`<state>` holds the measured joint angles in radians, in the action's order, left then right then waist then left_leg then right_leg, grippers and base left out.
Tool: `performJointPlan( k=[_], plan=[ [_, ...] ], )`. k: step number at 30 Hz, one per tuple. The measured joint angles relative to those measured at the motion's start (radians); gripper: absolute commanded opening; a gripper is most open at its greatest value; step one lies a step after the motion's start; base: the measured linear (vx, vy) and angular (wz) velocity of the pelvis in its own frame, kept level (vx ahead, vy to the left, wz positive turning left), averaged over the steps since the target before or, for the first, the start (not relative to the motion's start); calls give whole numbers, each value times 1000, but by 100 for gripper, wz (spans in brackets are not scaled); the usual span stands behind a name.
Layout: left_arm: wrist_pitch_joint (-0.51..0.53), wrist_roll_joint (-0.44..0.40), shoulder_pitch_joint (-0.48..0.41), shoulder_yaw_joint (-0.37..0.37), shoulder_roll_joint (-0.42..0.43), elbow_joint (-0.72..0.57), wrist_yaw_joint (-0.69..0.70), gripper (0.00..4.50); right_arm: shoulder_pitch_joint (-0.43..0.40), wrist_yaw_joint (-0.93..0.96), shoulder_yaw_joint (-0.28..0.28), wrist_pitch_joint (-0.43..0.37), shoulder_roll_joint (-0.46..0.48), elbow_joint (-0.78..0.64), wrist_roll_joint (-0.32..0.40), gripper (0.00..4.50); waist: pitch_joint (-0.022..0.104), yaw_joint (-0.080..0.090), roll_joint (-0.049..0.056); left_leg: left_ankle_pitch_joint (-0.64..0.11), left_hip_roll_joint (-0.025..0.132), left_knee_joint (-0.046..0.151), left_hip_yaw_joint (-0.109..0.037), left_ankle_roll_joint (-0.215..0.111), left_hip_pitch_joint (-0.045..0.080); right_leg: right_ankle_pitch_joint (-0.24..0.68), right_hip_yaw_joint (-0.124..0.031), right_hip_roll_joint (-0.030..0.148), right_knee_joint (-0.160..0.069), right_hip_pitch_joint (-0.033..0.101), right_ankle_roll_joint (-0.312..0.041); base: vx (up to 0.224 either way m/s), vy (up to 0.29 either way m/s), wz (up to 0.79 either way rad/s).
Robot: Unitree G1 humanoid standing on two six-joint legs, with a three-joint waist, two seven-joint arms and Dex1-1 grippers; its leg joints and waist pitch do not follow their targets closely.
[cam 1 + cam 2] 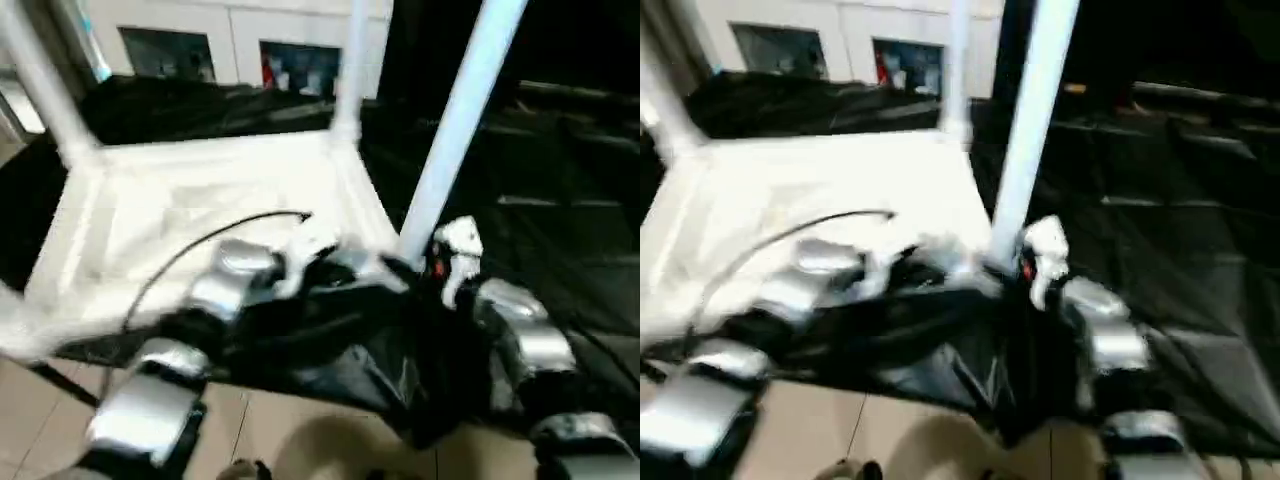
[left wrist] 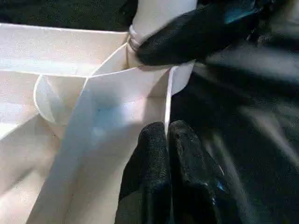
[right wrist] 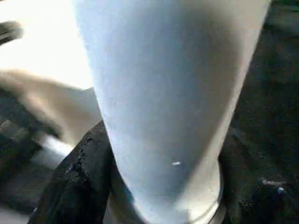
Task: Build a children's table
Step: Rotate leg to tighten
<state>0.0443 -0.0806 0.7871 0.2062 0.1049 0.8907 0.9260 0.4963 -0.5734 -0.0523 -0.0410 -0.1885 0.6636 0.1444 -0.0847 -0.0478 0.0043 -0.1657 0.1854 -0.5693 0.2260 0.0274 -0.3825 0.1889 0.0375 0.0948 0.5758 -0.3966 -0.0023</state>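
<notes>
Right wrist view shows our right claw (image 3: 163,186) clasped around the base of a white leg (image 3: 168,93), where it enters the corner socket of the upturned children's table (image 1: 200,200) on black sheeting (image 1: 560,200). Our left claw (image 2: 167,140), pinched shut, rests against the rim beside that socket. We judge we are seating this leg, with 3 legs standing in the eye views; next comes opening the right claw and closing it on the leg again while the top stays braced.

Cut-off legs, blurred arms

All 3 upright legs of the children's table (image 1: 215,200) run off the top edge; the nearest leg (image 1: 455,125) hides its socket behind the smeared right gripper (image 1: 425,262), and the near rim lies under blurred forearms.
</notes>
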Motion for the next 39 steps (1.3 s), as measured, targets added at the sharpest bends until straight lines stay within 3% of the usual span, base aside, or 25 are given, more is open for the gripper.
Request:
performJointPlan(
  k=[6,7,12,14,19,24,30,39],
  plan=[
    [18,-11,1,-3,-30,1,-55,0,13,108,-16,9,38,16,-24,267,0,10,0,0,-3,1,-3,0,0,0,-1,1,-1,-1,1,0,0,0],
    [17,-14,1,-3,-30,1,-51,0,13,107,-16,11,39,16,-25,323,0,11,0,0,-4,1,-3,0,0,0,-1,1,-1,-1,1,0,0,0],
    [-12,-16,1,-5,-6,4,6,0,7,6,-17,10,23,5,-19,365,0,14,0,0,-4,3,-3,0,-1,0,0,1,-1,-2,0,0,0,0],
    [-21,-12,0,-4,6,4,31,0,2,-48,-16,4,6,-9,-12,365,0,14,0,0,-4,5,-3,0,-1,-2,0,1,0,-3,0,0,0,0],
    [-65,14,-13,10,94,-22,217,0,-37,-333,71,-50,-118,-105,37,365,-1,7,1,0,0,8,-3,0,-2,-12,4,-1,2,-6,-5,0,0,0],
    [-102,41,-28,20,151,-45,373,0,-40,-538,114,-99,-182,-154,57,365,0,-3,2,2,7,6,-2,-3,-4,-6,7,-5,3,-8,0,44,-10,-2],
    [-87,66,-32,20,188,-58,460,0,-33,-608,157,-72,-189,-160,56,365,0,-11,2,2,7,6,-1,-4,-7,-3,7,-4,4,-10,-3,0,0,0],
    [-70,77,-40,25,202,-64,506,0,-32,-652,177,-59,-196,-155,53,281,-1,-14,1,0,6,1,0,0,-7,-3,6,-3,7,-10,-4,0,0,0]
  ],
)
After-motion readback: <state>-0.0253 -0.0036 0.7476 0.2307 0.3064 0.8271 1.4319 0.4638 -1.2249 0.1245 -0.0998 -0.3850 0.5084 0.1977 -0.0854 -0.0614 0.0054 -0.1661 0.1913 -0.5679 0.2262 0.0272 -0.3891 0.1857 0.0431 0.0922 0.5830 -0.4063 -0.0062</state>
